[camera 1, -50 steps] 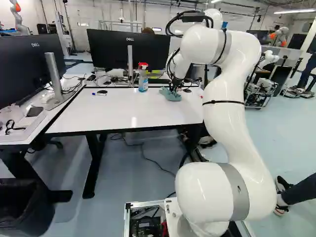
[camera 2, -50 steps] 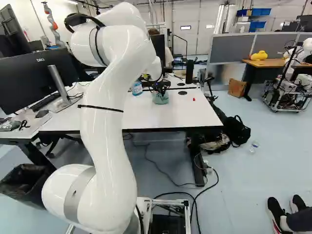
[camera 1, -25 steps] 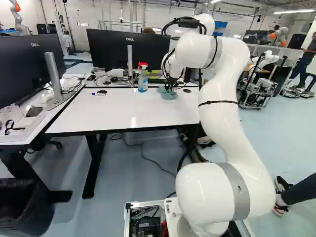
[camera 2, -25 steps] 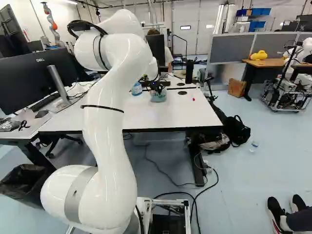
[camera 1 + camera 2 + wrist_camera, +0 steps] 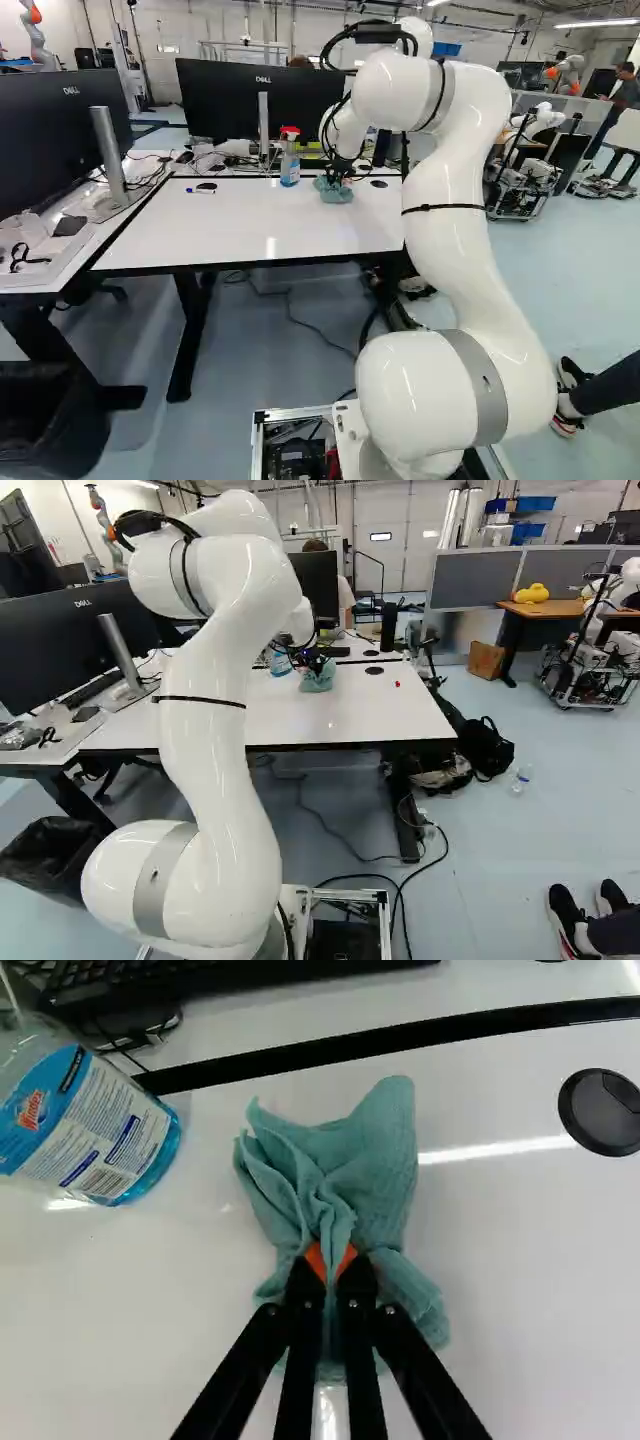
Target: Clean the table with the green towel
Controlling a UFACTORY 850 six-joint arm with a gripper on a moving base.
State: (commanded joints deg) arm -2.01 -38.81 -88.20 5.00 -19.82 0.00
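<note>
Blue-green towel (image 5: 385, 1160), bunched and pinched upright at its middle, folds fanned out ahead of the claw (image 5: 337, 174) and beside it, on the white bench (image 5: 180, 235). Claw drawn nearly closed, cloth nipped between both orange pads (image 5: 315, 1260); tips buried in the folds. Spray bottle (image 5: 100, 1120), blue liquid inside, stands ahead and to the left of the claw, near the towel but apart from it. Black round cable cap (image 5: 600, 1110) ahead and to the right. Farther ahead, past the bench's dark edge strip (image 5: 400, 1045), a black keyboard (image 5: 200, 980). Small red object (image 5: 397, 684) off to the claw's right. Well out to its left, a marker (image 5: 200, 190) lying near a small dark object (image 5: 207, 185). Monitor (image 5: 262, 100) beyond the claw, ahead and left.
</note>
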